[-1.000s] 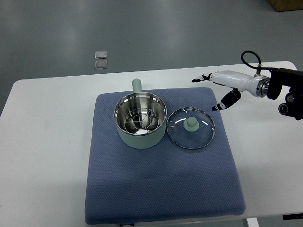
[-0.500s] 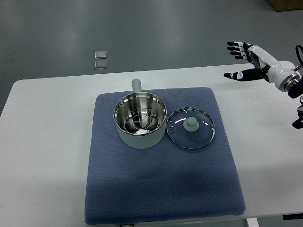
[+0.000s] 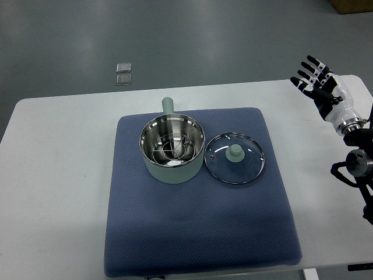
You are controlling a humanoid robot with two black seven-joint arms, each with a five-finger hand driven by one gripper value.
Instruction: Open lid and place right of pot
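Note:
A pale green pot [image 3: 172, 148] with a steel inside and a wire rack in it stands uncovered on the blue mat [image 3: 198, 233]. Its stub handle points to the far side. The glass lid [image 3: 235, 158] with a green knob lies flat on the mat, just right of the pot and close to its wall. My right hand [image 3: 315, 76] is raised at the far right edge of the table, fingers spread, holding nothing, well away from the lid. The left arm does not show.
The white table [image 3: 58, 175] carries the mat. Two small clear squares [image 3: 123, 74] lie on the grey floor beyond the table. My right arm's dark joints [image 3: 356, 166] hang over the table's right edge.
My right hand has drawn back from near the lid to the far right, turned, and now is held level with fingers pointing to the far left. Pot and lid have not moved.

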